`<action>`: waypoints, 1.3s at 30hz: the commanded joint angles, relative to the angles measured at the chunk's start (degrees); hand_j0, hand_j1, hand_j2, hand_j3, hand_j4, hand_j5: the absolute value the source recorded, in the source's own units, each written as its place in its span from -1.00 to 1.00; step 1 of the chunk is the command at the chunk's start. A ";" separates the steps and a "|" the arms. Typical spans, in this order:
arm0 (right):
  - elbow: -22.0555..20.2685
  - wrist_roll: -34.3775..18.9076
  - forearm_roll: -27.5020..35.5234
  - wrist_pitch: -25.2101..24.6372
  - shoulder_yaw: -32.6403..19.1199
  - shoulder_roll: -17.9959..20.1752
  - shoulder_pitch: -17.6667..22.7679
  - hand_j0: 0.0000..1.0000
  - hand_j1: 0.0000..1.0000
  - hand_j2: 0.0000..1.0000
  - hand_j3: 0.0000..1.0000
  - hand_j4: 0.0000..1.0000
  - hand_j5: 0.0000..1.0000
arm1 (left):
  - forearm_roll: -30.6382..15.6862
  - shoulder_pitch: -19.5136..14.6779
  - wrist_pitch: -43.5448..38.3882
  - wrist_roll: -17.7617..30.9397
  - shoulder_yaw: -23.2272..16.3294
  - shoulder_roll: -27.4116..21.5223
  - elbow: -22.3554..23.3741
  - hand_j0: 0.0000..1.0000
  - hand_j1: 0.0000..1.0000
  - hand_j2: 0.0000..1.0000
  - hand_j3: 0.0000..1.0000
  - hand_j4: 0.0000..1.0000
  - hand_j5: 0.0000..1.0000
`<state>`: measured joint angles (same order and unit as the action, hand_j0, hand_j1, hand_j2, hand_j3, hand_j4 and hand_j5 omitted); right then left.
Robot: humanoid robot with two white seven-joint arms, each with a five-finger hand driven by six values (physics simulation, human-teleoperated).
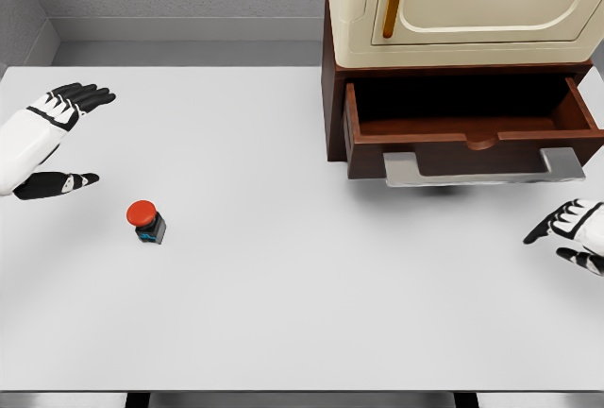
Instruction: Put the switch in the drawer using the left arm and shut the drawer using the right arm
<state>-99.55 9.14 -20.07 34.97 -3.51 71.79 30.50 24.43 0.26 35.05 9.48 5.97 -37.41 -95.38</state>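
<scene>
**A:** Switch (pixel 145 221) — red button on a small dark body, sitting on the white table (pixel 283 314) well to the left of the drawer (pixel 472 129) and nearer the front edge than the drawer is. Nothing is touching it.

**B:** And the hands?

**A:** The left hand (pixel 52 139) is far to the left of the drawer, beyond the switch and a little behind it, fingers spread with the thumb apart, holding nothing. The right hand (pixel 576 233) sits in front of the drawer's right end, loosely open and empty, partly cut off by the picture's edge.

**B:** So no step is done yet. What worries you?

**A:** The switch is small and top-heavy looking — a wide five-finger closure could knock it over or push it along the smooth table instead of catching it. Then the carry is long: the left arm has to cross to the drawer, which stands pulled out of the brown cabinet (pixel 332 96), and a loose pinch could drop the switch short of it.

**B:** And at the drawer itself?

**A:** The front wall and the grey handle (pixel 481 170) stick out toward the robot. A low approach could strike them and nudge the drawer. Also, if the right hand pushes too soon, it could trap the left hand — or shut the drawer with nothing in it.
</scene>
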 commanded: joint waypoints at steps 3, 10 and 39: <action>-0.38 0.00 0.30 0.03 -0.27 -0.60 0.00 0.25 0.25 0.25 0.25 0.25 0.25 | -0.43 0.18 -0.05 0.01 0.01 -0.03 -0.07 1.00 1.00 1.00 1.00 1.00 1.00; -0.56 0.09 -0.05 0.03 -0.71 -1.21 -0.44 0.25 0.25 0.25 0.25 0.25 0.25 | -9.65 2.64 -0.05 -0.51 -0.52 -0.56 -0.34 1.00 1.00 1.00 1.00 1.00 1.00; -1.70 0.27 0.65 0.03 -0.71 -1.13 -0.18 0.16 0.16 0.16 0.16 0.16 0.16 | -47.18 7.73 -0.05 9.85 -11.14 -4.34 -1.83 0.88 0.88 0.88 0.88 0.88 0.88</action>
<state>-101.23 9.38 -19.78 34.97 -4.18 70.57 30.32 -20.84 8.00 35.05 16.84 -4.46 -41.83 -97.20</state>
